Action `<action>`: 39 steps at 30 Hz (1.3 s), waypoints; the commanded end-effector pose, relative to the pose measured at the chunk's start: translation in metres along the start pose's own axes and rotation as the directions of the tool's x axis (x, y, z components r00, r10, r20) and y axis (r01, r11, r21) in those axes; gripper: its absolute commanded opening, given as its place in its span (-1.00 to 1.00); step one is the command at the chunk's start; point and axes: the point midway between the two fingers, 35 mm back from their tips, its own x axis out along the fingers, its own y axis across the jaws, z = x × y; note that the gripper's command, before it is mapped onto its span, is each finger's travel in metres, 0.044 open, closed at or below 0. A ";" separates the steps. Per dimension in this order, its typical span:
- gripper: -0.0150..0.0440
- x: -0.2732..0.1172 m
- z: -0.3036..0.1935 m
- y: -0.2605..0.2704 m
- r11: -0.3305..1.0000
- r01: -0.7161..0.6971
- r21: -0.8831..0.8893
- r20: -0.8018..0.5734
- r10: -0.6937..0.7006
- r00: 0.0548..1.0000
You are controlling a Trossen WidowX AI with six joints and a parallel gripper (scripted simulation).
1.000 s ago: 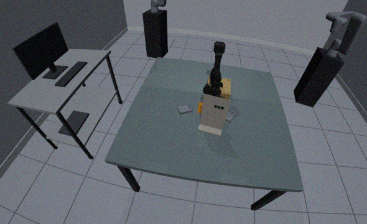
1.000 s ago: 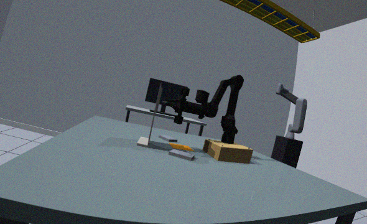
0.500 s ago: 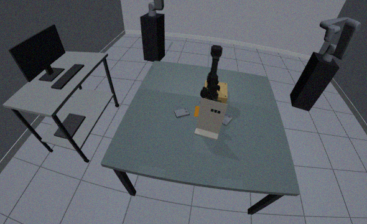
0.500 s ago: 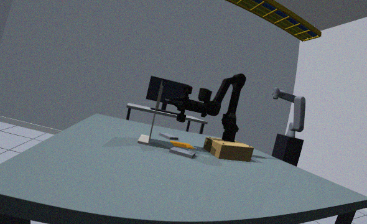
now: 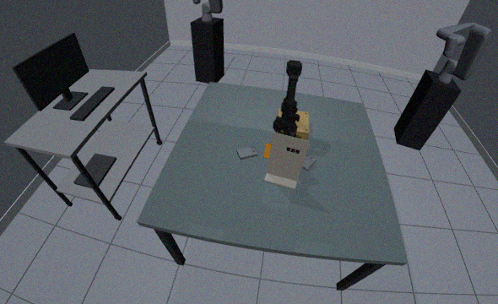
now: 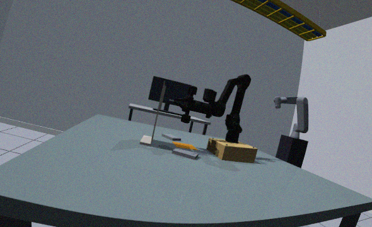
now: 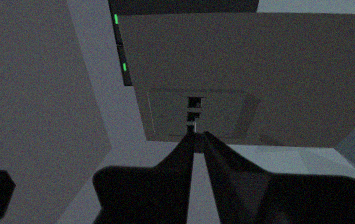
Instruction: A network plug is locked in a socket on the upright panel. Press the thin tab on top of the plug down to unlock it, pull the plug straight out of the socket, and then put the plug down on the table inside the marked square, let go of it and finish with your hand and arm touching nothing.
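Observation:
My gripper (image 6: 171, 101) (image 7: 198, 135) is shut on the plug, a small dark piece (image 7: 199, 145) between the fingertips in the wrist view. The tips point at the upright beige panel (image 5: 287, 158) (image 6: 157, 118) (image 7: 298, 65) from its arm side, a short way from its face. Dark socket openings (image 5: 293, 149) (image 7: 194, 102) show beyond the tips. The plug looks out of the socket, but its front end and tab are too dark to make out. An orange patch (image 5: 267, 150) (image 6: 184, 145), apparently the marked square, lies on the table between the panel and the arm base.
One flat grey block (image 5: 247, 153) (image 6: 185, 154) lies beside the orange patch. Another grey block (image 5: 309, 163) (image 6: 171, 137) lies on the panel's other side. The panel's pale foot (image 5: 281, 181) (image 6: 146, 140) rests on the table. The arm stands on a yellow-brown box (image 5: 303, 122) (image 6: 239, 152).

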 end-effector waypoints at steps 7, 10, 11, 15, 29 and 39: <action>-0.49 -0.007 -0.002 -0.003 1.000 0.010 0.003 0.004 -0.010 1.000; -0.49 -0.008 -0.003 -0.003 1.000 0.010 0.003 0.004 -0.010 1.000; -0.49 -0.009 -0.003 -0.003 1.000 0.010 0.003 0.004 -0.010 1.000; -0.49 -0.011 -0.004 -0.003 1.000 0.011 0.003 0.004 -0.011 1.000; -0.49 -0.017 -0.007 -0.003 1.000 0.011 0.003 0.004 -0.011 1.000; -0.49 -0.017 -0.008 0.003 1.000 0.002 0.002 0.000 -0.002 1.000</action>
